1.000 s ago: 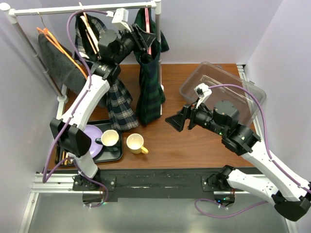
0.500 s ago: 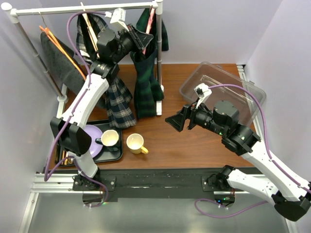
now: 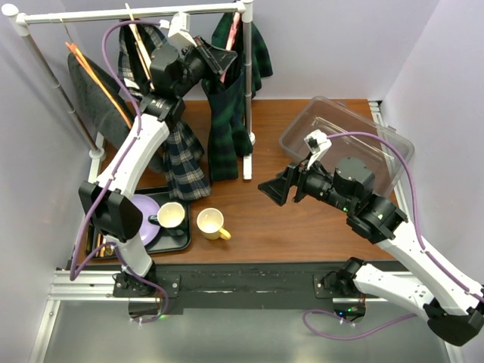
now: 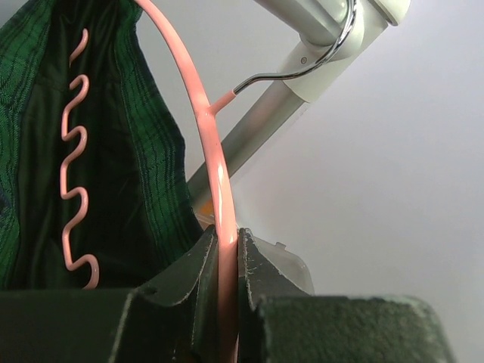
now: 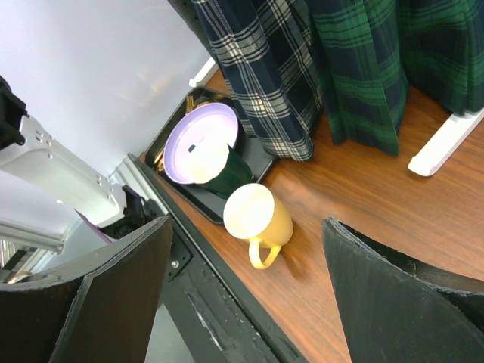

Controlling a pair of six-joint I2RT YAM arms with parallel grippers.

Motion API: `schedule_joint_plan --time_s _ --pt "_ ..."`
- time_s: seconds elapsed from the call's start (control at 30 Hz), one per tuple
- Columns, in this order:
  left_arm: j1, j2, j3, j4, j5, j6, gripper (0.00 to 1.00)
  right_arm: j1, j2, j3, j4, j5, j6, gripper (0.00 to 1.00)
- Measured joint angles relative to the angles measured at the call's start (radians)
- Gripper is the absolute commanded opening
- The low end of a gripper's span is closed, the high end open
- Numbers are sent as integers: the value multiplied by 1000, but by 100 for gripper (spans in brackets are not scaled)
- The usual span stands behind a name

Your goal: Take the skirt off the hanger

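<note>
Barely underway: the left hand [image 4: 227, 261] clamps the pink hanger [image 4: 206, 121], hooked on the rack rail [image 4: 306, 17], green tartan skirt [image 4: 144, 159] not yet off; the right hand [image 3: 274, 189] gapes idle, well off that rail.

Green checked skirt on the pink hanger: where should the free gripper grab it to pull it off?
Probably the loose lower half of the dark green checked skirt, coming from the side of the open right gripper. The cloth hangs free there, while the top sits on the pink plastic hanger that the left gripper pinches. Mind the white rack post beside it.
</note>
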Motion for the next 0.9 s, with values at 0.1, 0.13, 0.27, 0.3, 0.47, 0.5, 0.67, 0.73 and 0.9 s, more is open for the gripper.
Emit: schedule_joint_plan --time_s 0.1,0.13,0.27,0.3,0.47,0.5,0.67,0.73,0.9 --pt "-1 0 0 0 -26 -13 0 0 -2 0 1 0 0 84" --pt "-2 0 0 -1 -36 -18 0 0 -2 0 1 0 0 84" --pt "-2 -2 0 -2 -64 -25 0 0 -2 0 0 0 0 84" --pt "-2 -3 0 -3 -70 -27 0 0 -2 0 0 0 0 84" --pt "-2 -11 -1 -8 -97 -31 0 0 -2 0 0 0 0 84" --pt "-2 -13 -2 -7 -100 -33 0 0 -2 0 0 0 0 84" --pt "-2 -26 -13 0 -111 -54 0 0 -1 0 1 0 0 84" --pt "-2 -31 -13 0 -117 -57 0 0 -1 0 0 0 0 84" --pt "-2 -41 -13 2 -132 -62 0 0 0 0 0 0 1 83"
